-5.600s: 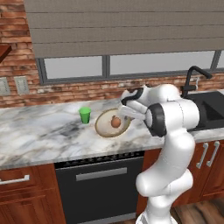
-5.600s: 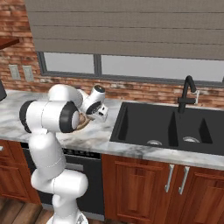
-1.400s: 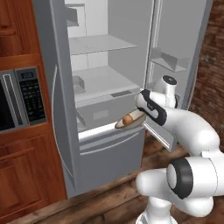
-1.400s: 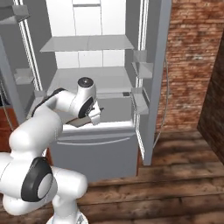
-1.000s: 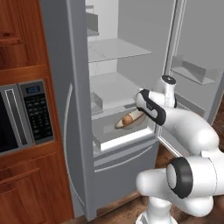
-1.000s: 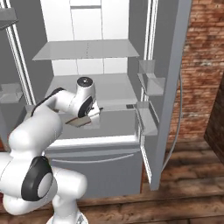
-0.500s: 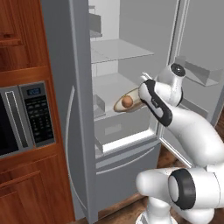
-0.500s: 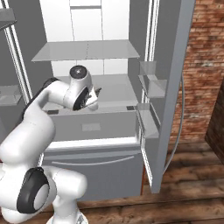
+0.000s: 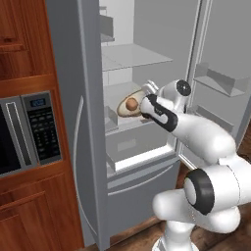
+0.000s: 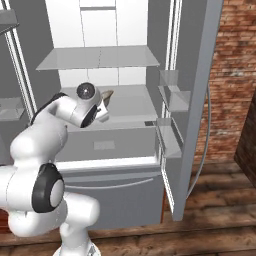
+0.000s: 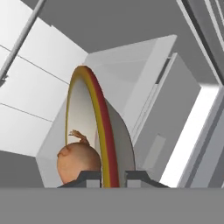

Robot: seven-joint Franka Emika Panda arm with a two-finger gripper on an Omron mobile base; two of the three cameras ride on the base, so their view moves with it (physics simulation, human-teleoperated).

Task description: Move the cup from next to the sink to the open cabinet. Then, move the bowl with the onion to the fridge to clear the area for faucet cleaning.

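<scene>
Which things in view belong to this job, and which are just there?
Job:
- bowl, pinched at its rim by the shut gripper
- onion, lying in the bowl
- fridge, doors open, shelves bare

Just there:
- microwave, built into the wood cabinets left of the fridge
- brick wall, right of the fridge

We've got our arm rising from the lower right in the left base view, elbow bent high, forearm reaching toward ten o'clock. The gripper (image 9: 143, 107) sits at the end of that reach, wrist rolled on its side. From the right base view the wrist points toward two o'clock, the gripper (image 10: 104, 102) just beyond it. In the hand view our fingertips (image 11: 91, 178) are pinched together on the rim of the bowl (image 11: 97, 127).
</scene>
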